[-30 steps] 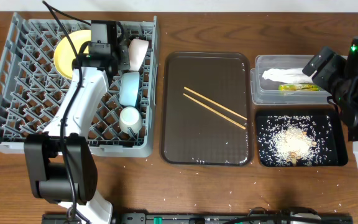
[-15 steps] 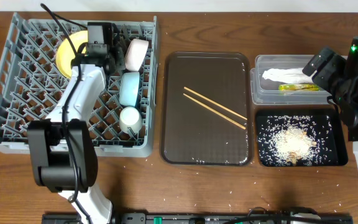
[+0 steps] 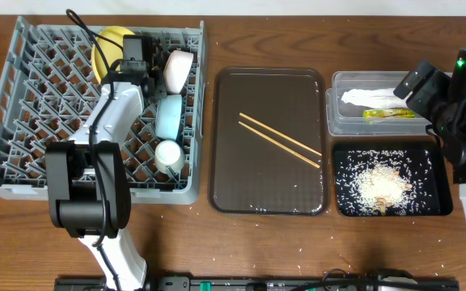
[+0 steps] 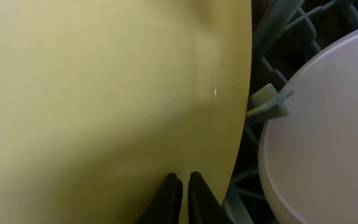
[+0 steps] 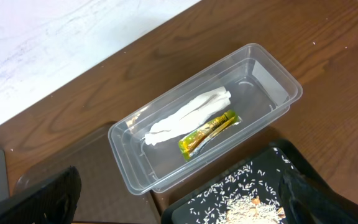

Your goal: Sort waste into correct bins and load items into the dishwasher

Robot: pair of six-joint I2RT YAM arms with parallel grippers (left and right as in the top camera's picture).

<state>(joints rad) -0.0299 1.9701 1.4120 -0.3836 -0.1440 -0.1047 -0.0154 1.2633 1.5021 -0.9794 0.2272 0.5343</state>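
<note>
From overhead, the round yellow plate sits over the far part of the large grey plastic peg rack. Only the left wrist view shows the left end effector pinched on the plate's smooth, glossy rim, beside the white bowl with pinkish outside.

The right wrist view shows the right end effector spread wide above the clear rectangular plastic tub. The tub contains a crumpled white tissue and a green-and-orange snack wrapper.

Thin wooden chopsticks lie on the dark brown serving tray. Pale rice-like crumbs cover the shallow black tray.
</note>
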